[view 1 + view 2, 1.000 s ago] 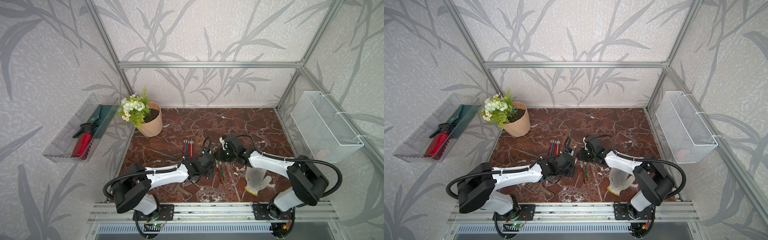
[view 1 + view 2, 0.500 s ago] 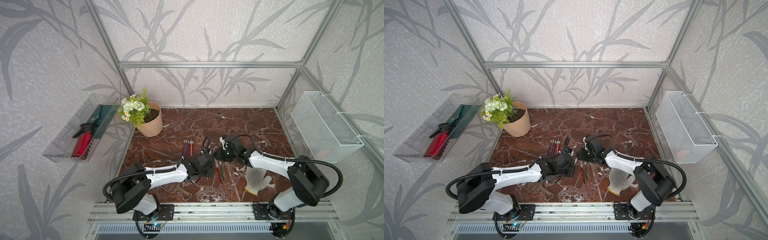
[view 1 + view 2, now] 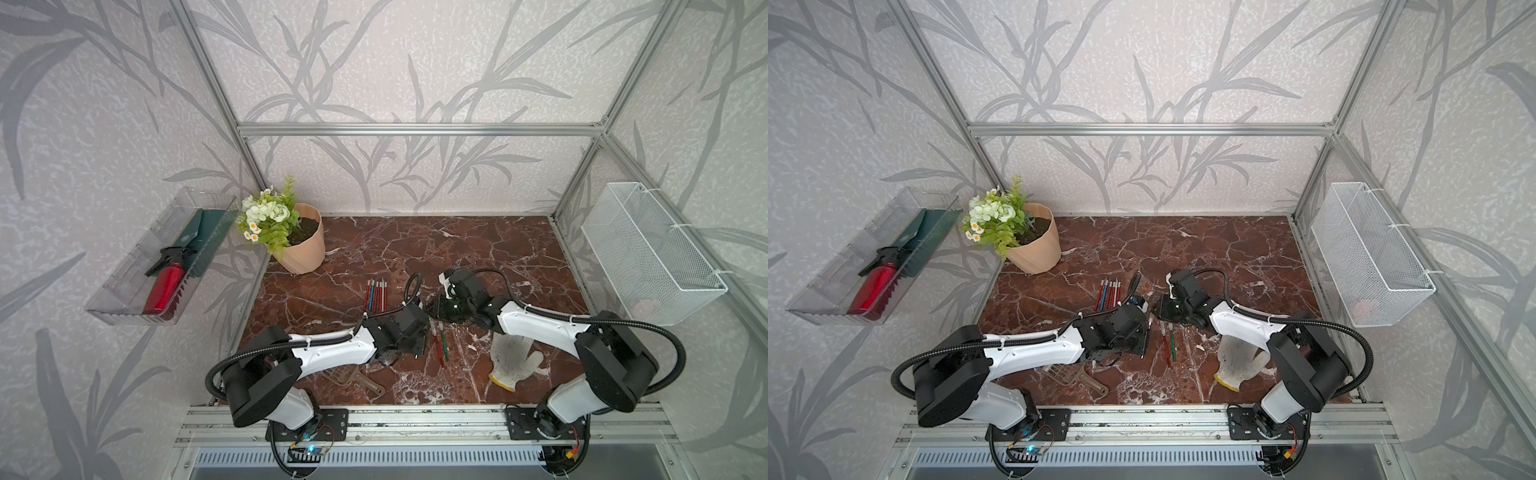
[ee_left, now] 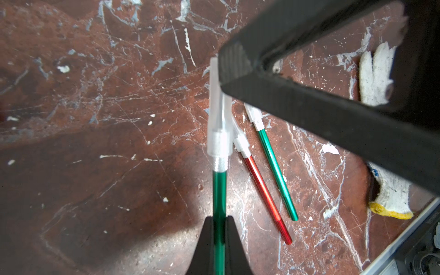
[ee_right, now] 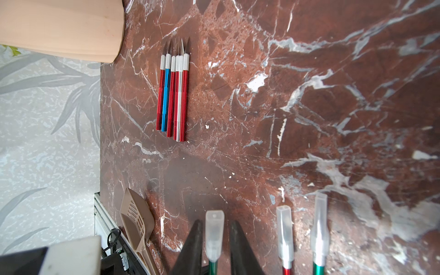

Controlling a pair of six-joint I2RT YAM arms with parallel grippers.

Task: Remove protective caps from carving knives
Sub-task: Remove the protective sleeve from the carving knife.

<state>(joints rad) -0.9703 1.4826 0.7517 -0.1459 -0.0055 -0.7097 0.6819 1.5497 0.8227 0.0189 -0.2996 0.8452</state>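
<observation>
In the left wrist view my left gripper (image 4: 219,217) is shut on the handle of a green carving knife (image 4: 219,190), held above the marble. Its translucent protective cap (image 4: 219,123) is still on the tip. My right gripper (image 5: 215,222) stands open around that cap (image 5: 214,233), with a small gap on each side. A red knife (image 4: 264,195) and a second green knife (image 4: 276,171) lie capped on the marble beside it. Several uncapped knives (image 3: 376,295) lie in a neat row further back. Both grippers meet mid-table, the left (image 3: 424,322) facing the right (image 3: 440,309).
A flower pot (image 3: 301,245) stands at the back left. A white work glove (image 3: 513,359) lies under the right arm. A brown slotted scoop (image 3: 353,378) lies near the front edge. A wire basket (image 3: 648,253) hangs on the right wall and a clear tray (image 3: 124,307) on the left wall.
My left gripper has closed on the green knife's handle. My right gripper's jaws have parted slightly around the cap. Both arms have barely moved.
</observation>
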